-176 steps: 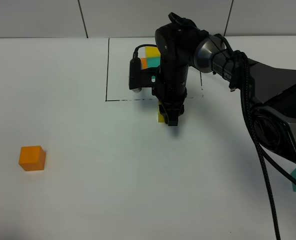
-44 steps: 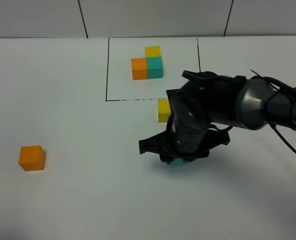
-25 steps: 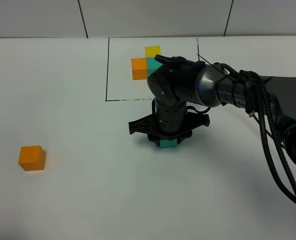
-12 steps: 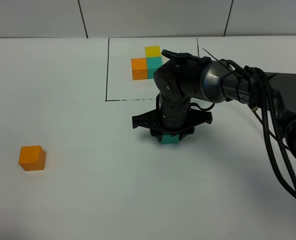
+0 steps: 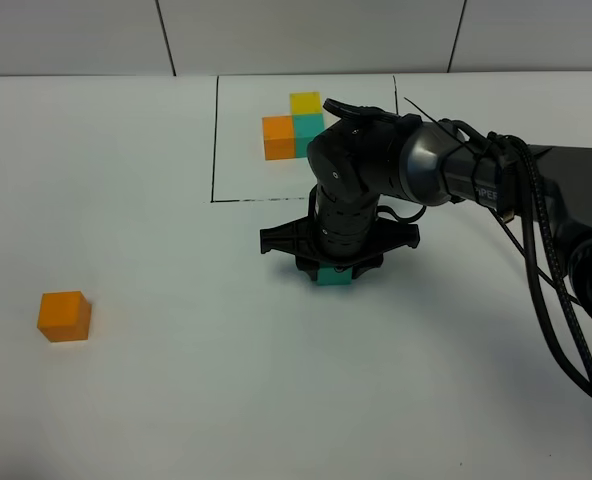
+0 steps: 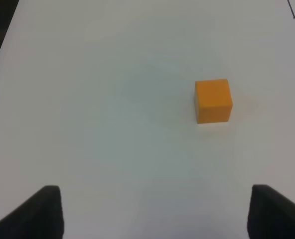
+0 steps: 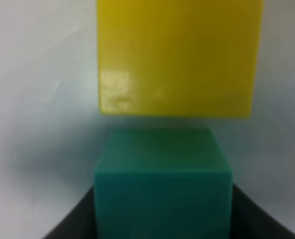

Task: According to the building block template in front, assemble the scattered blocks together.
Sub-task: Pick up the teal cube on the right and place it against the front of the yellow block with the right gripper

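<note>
The orange cube (image 6: 213,100) looks like smooth, matt plastic. The teal cube (image 7: 162,194) is matt too, while the yellow cube (image 7: 180,55) shows a faint sheen. The white table (image 5: 176,400) is smooth. The black arm (image 5: 361,180) is semi-glossy, and its cable (image 5: 546,330) is braided.

The high camera looks down from the near side over the whole tabletop (image 5: 176,400). The left wrist camera looks down from well above the orange cube (image 6: 213,100), which the high view shows at near left. The right wrist camera sits very close to the teal cube (image 7: 162,184).
</note>
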Robot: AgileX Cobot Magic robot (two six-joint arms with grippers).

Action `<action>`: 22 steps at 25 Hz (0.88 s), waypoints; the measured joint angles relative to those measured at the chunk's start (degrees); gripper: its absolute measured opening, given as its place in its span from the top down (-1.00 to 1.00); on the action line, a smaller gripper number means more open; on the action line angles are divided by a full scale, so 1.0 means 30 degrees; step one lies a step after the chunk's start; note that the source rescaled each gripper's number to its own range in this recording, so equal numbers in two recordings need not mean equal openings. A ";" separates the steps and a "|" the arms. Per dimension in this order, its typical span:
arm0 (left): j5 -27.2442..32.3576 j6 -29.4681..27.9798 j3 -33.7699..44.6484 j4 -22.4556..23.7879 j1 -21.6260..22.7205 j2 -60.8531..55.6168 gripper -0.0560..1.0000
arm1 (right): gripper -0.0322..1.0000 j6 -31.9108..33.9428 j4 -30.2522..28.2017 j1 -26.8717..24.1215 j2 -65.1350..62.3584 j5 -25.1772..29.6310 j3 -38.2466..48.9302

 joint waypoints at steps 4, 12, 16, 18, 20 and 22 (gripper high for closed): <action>0.0000 0.0017 0.0000 0.0000 0.0000 0.0000 -1.00 | 0.82 -0.0004 0.0151 -0.0038 0.0164 -0.0017 -0.0047; 0.0000 0.0017 0.0000 0.0000 0.0000 0.0000 -1.00 | 0.82 -0.0004 0.0102 -0.0058 0.0496 -0.0173 -0.0125; 0.0000 0.0017 0.0000 0.0000 0.0000 0.0000 -1.00 | 0.82 0.0017 0.0037 -0.0094 0.0532 -0.0173 -0.0160; 0.0000 0.0017 0.0000 0.0000 0.0000 0.0000 -1.00 | 0.82 0.0114 -0.0106 -0.0094 0.0532 -0.0173 -0.0160; 0.0000 0.0017 0.0000 0.0000 0.0000 0.0000 -1.00 | 0.82 0.0183 -0.0142 -0.0094 0.0532 -0.0160 -0.0160; 0.0000 0.0017 0.0000 0.0000 0.0000 0.0000 -1.00 | 0.82 0.0198 -0.0162 -0.0094 0.0532 -0.0160 -0.0160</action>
